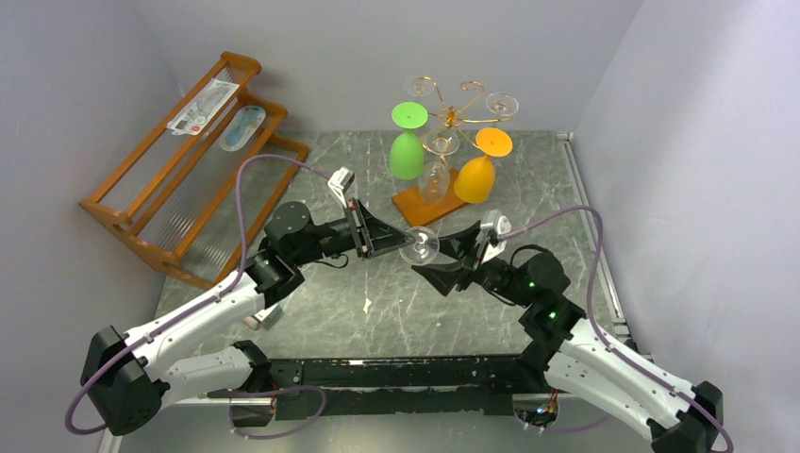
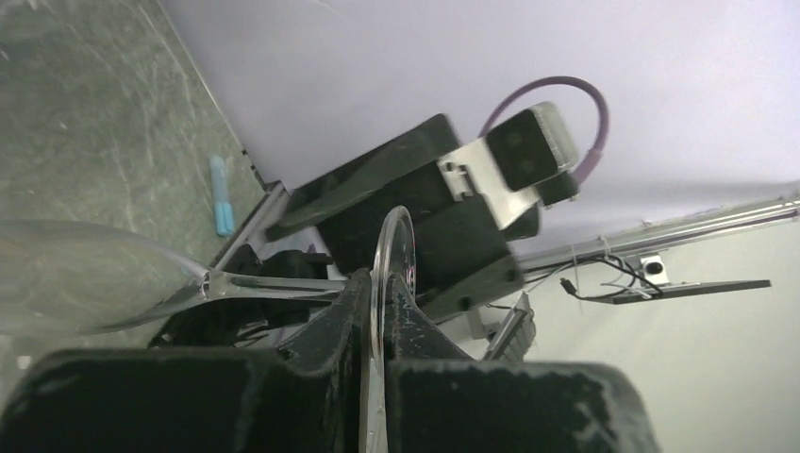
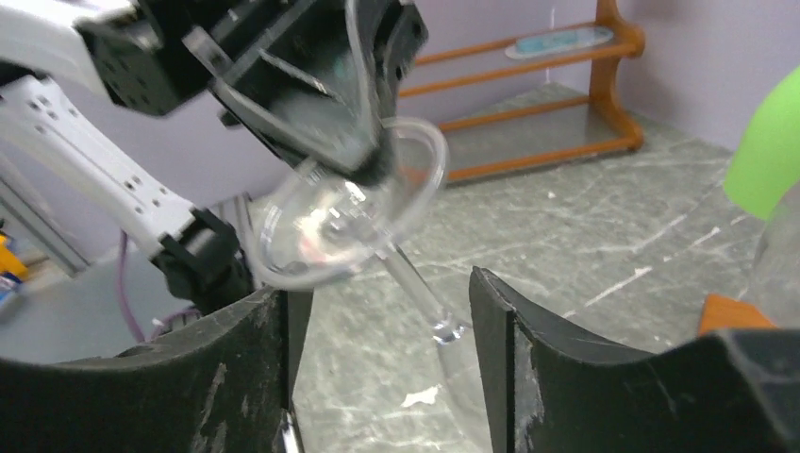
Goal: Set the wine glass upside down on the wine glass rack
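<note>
The clear wine glass (image 1: 418, 247) hangs in the air between my two grippers, roughly upside down. My left gripper (image 1: 401, 238) is shut on the rim of its foot disc; in the left wrist view the disc (image 2: 389, 247) is pinched edge-on in the gripper (image 2: 382, 283), and the stem (image 2: 274, 285) and bowl (image 2: 75, 278) run left. My right gripper (image 1: 453, 260) is open. In the right wrist view its fingers (image 3: 377, 316) stand either side of the stem (image 3: 415, 283) without touching it. The gold wire wine glass rack (image 1: 453, 115) stands behind on its brown base (image 1: 415, 203).
A green glass (image 1: 407, 151), an orange glass (image 1: 476, 175) and clear glasses (image 1: 439, 160) hang upside down on the rack. An orange-brown slatted shelf (image 1: 189, 160) stands at the back left. Grey walls close the left, back and right sides.
</note>
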Controlling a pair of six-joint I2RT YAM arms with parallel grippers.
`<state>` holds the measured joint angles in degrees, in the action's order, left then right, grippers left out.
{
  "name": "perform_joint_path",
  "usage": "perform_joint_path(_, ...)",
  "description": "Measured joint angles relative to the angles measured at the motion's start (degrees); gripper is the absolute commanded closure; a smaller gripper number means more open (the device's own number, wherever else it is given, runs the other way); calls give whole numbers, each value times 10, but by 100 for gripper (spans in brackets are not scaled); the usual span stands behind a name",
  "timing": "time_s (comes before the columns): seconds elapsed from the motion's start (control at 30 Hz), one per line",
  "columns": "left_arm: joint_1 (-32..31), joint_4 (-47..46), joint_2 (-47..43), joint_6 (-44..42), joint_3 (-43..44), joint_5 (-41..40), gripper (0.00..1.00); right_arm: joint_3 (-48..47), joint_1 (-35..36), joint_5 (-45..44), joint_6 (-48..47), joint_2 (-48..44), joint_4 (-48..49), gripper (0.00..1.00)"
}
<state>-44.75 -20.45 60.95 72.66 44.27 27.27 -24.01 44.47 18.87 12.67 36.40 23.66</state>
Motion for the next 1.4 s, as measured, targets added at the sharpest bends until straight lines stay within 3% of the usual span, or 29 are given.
perform_joint_path(0.23, 16, 20, -21, -52, 0, -12, 95, -95, 0, -3, 79, -38, -121, 25)
perform_joint_path(0.4, 19, 32, -20, -72, 0, -15, 95, -110, 0, -61, 177, -40, -159, 33)
perform_joint_path(0.6, 20, 35, -20, -85, 0, -16, 95, -119, 0, -89, 286, 13, -184, 58)
perform_joint_path(0.9, 22, 65, -24, -110, -2, -38, 94, -125, 0, -95, 357, 44, -191, 100)
perform_joint_path(1.13, 22, 91, -49, -135, -6, -65, 26, -140, 2, -145, 409, 43, -241, 100)
perform_joint_path(1.23, 22, 136, -73, -154, -5, -105, 15, -159, 1, -190, 415, 43, -298, 100)
perform_joint_path(1.4, 22, 221, -101, -191, 12, -183, 9, -208, 1, -268, 437, 44, -413, 100)
